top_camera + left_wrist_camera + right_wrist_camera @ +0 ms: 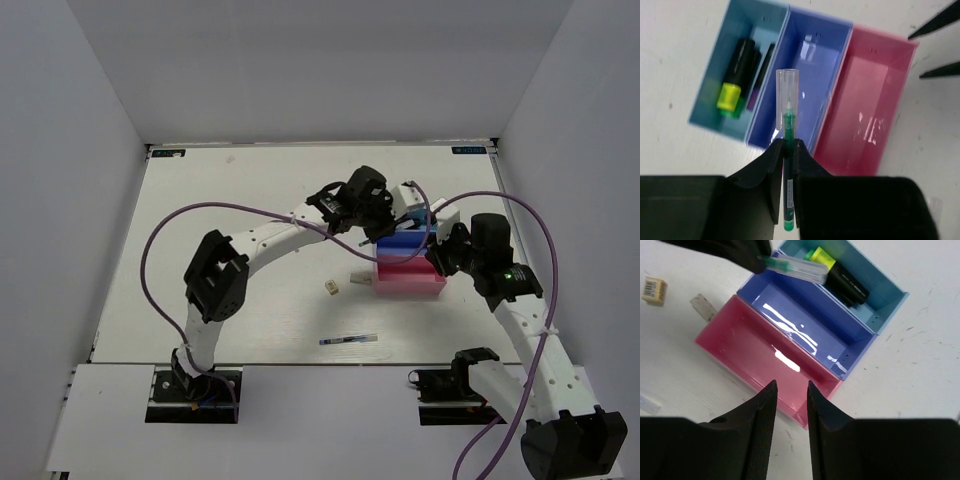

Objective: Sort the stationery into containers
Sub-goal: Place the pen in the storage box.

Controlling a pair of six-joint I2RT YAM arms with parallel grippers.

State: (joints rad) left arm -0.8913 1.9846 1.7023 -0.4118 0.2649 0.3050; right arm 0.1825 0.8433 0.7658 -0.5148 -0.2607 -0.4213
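The green pen [788,125] is clamped in the left gripper [787,146], above the blue bin [820,65] and close to its wall with the light blue bin [750,25]. The right gripper [789,390] stands a little open and empty over the pink bin [750,355]. Next move, I think: bring the pen fully over the blue bin, lower it, let go.

Glossy plastic organiser [752,357] — clear-capped plastic pen [788,122], matt white table [230,200]

White table [220,190] bears organiser [410,277], blue pen [348,340], erasers [331,287].
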